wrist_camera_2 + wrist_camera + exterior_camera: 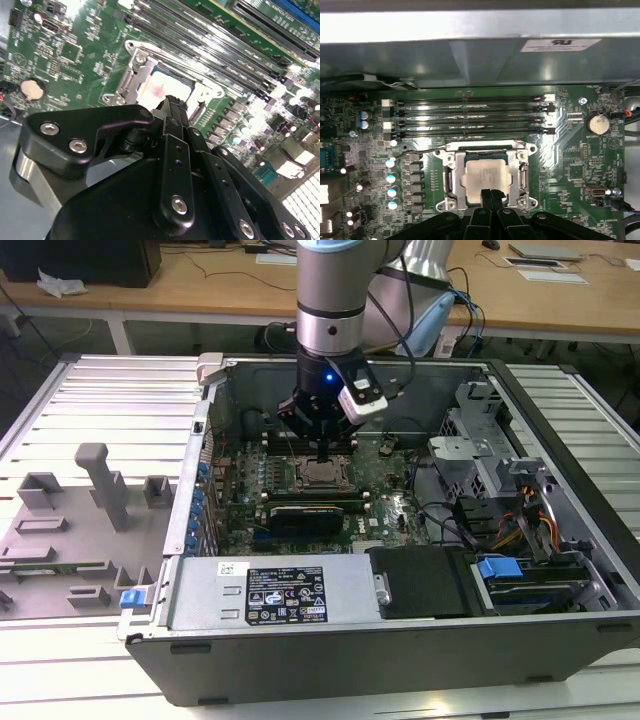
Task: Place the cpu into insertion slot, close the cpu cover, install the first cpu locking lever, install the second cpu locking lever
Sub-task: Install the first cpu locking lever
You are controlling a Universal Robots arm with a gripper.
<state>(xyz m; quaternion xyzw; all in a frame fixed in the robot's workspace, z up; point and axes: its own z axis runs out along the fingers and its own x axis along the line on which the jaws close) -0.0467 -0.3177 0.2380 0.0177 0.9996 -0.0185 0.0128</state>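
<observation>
CPU (484, 175) lies flat in the insertion slot (485, 148), with its pale metal top facing up, on the green board (580, 165) inside the open computer case (300, 640). The long black memory slots (470, 116) run just beside the socket. The CPU cover (521, 175) seems to lie down as a metal frame around the chip, but we cannot tell if it is fully closed. A thin wire lever (420, 150) runs along one edge of the socket, and we cannot say whether it is latched.

The gripper (491, 194) hangs right over the socket. In the first wrist view its two fingers are pressed together, with nothing visible between them. Their tips are at the edge of the socket, over the border of the chip. Whether they touch the metal we cannot tell. In the exterior view the gripper (322, 450) stands almost vertical above the CPU (322, 476).

We judge the chip to be light, thin and stiff. Its metal top looks smooth, so it probably slips easily between the fingers. The contact side is surely delicate, and so is the contact field of the socket. We think the right place to hold it is on two opposite side edges, keeping it level.
</observation>
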